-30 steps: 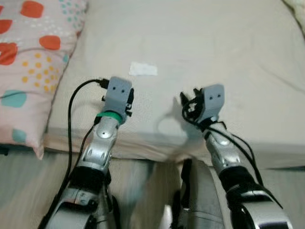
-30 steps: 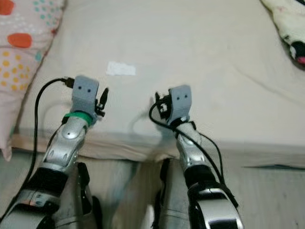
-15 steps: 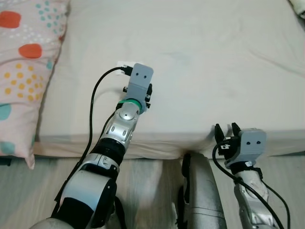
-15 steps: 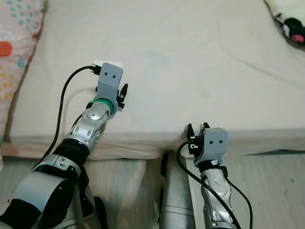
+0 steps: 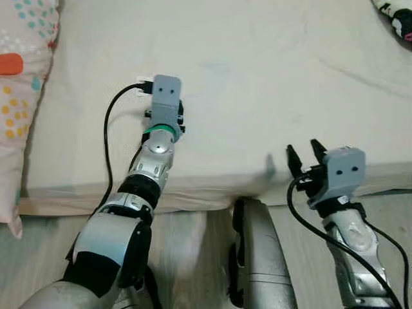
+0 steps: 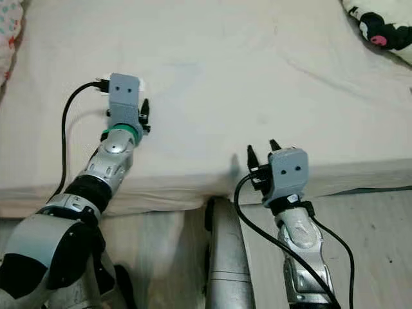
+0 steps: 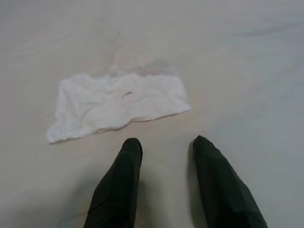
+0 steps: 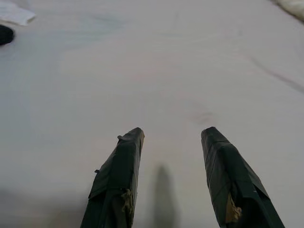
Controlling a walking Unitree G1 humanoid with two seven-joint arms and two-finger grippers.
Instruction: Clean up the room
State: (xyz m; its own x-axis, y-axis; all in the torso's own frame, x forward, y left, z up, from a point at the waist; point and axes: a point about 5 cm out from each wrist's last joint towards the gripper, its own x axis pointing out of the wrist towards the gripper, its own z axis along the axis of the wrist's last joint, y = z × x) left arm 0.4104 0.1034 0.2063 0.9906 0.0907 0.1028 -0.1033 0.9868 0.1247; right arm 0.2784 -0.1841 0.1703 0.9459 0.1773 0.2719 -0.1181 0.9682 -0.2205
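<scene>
Left wrist view: left claw [image 7: 164, 147] over the bed, just short of a white tissue [image 7: 116, 104].
Its fingers stand parted with nothing between them, tips near the crumpled tissue lying flat on the beige bed sheet [image 5: 270, 71]. The right claw [image 5: 302, 153] hangs at the bed's near edge, fingers spread and empty. A patterned pillow [image 5: 22, 58] lies at the robot's left, a plush toy [image 6: 380, 32] at the far right.

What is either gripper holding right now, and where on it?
Nothing. The left gripper is open just short of the white tissue on the bed sheet; the right gripper is open and empty.
</scene>
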